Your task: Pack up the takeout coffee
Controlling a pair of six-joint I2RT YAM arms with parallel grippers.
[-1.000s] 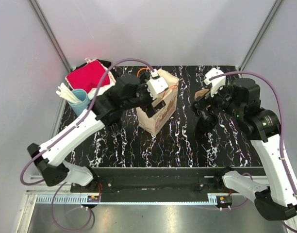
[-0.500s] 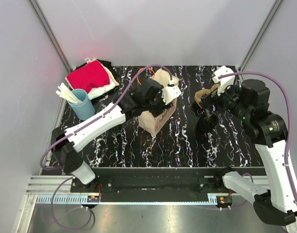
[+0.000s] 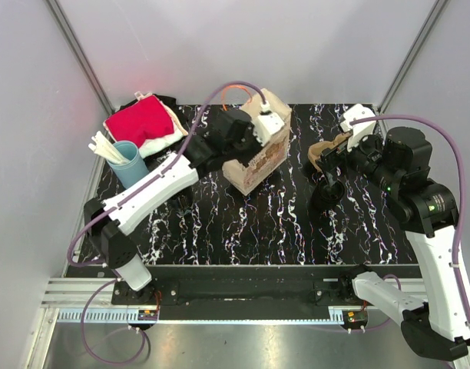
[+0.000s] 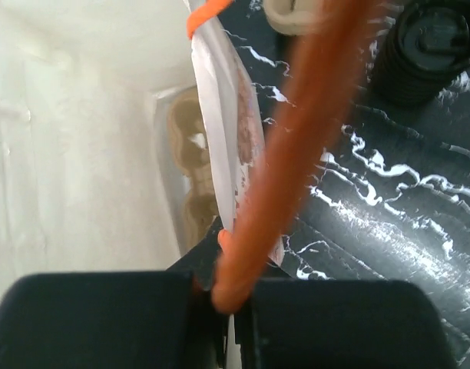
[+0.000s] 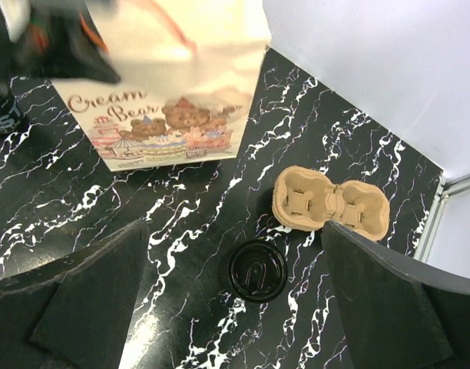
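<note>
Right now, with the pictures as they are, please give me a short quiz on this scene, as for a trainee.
1. True or false: the left gripper is shut on the orange handle of the paper bag.
2. In the right wrist view, what lies close beside the black lid on the table?
A) a glass bottle
B) a cardboard cup carrier
C) a metal spoon
3. Fill in the missing word: the right gripper hangs above the lid with its jaws ____ and holds nothing.

Key: 1 true; 2 B; 3 open.
</note>
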